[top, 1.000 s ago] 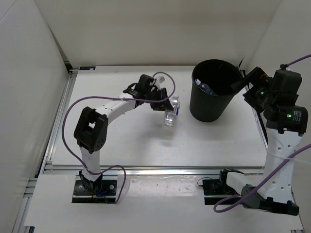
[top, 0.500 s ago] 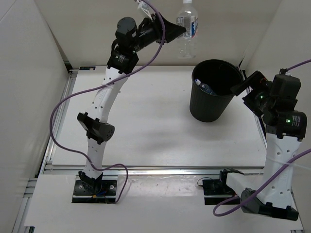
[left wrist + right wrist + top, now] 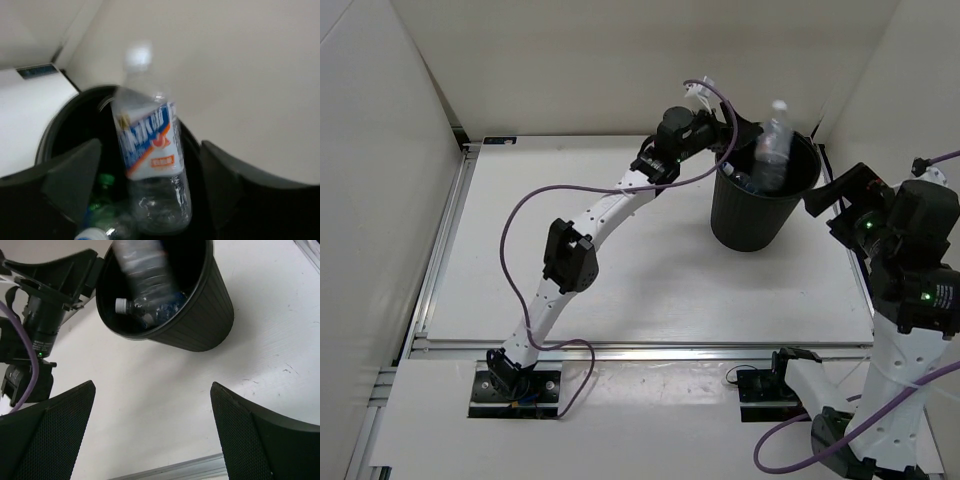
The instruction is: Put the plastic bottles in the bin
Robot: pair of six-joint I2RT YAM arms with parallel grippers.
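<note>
Bottle with the blue label point(image 3: 772, 150) is upright and blurred in the mouth of the bin point(image 3: 750, 225), its cap above the rim and its base already below it.

Furthest left, the left gripper point(image 3: 149, 150) reaches over the far-left rim. Its fingers are spread wide, with the bottle between them and touching neither, so nothing steers the bottle now. It could clip the rim, or bounce off the green bottle point(image 3: 102, 182) and the clear white-capped one point(image 3: 145, 307) lying in the bottom, and tip back out. The spread fingers sit low at the rim, so a careless pull-back could snag it and drag or topple the bin.

On the right, the right gripper point(image 3: 152, 390) hangs with its fingers apart and empty, close beside the bin. A swing inward could knock the bin.
</note>
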